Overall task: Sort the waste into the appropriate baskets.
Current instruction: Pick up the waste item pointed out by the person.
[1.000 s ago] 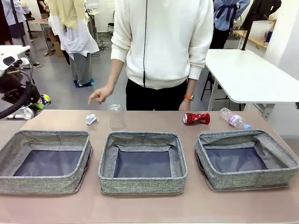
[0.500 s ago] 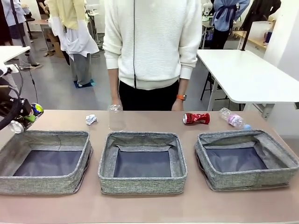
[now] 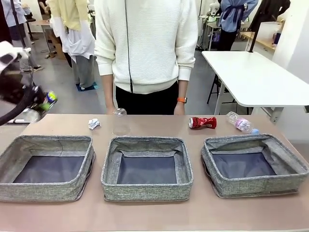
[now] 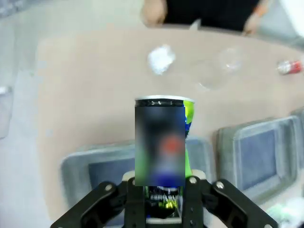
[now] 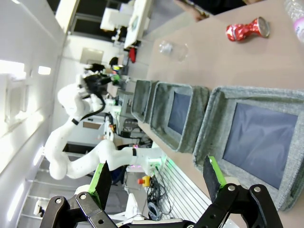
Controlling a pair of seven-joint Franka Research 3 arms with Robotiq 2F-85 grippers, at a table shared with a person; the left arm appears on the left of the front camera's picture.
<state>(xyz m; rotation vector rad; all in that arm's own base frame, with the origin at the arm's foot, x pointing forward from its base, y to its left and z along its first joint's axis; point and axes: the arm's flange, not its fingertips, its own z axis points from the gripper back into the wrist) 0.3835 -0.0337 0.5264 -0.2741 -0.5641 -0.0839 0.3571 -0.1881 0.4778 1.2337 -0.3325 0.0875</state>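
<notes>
My left gripper (image 3: 42, 102) hangs at the far left above the table's edge, shut on a dark blue-silver can (image 3: 48, 98) with green on it. In the left wrist view that can (image 4: 160, 142) stands upright between the fingers (image 4: 135, 199), above the left basket (image 4: 76, 166). Along the far edge lie a white paper ball (image 3: 93, 123), a clear cup (image 3: 120, 122), a crushed red can (image 3: 203, 122) and a clear bottle (image 3: 240, 123). Three grey baskets (image 3: 29, 145) (image 3: 147, 144) (image 3: 285, 150) stand in a row. My right gripper (image 5: 157, 176) is open and holds nothing.
A person in a white sweater stands at the far side, a hand (image 3: 111, 110) close behind the cup. A white table (image 3: 256, 77) stands at the back right. Bare tabletop (image 3: 154, 212) runs in front of the baskets.
My left gripper with the can dipped, then rose and shifted slightly right. The person stepped to picture left and drew the pointing hand back toward the cup.
</notes>
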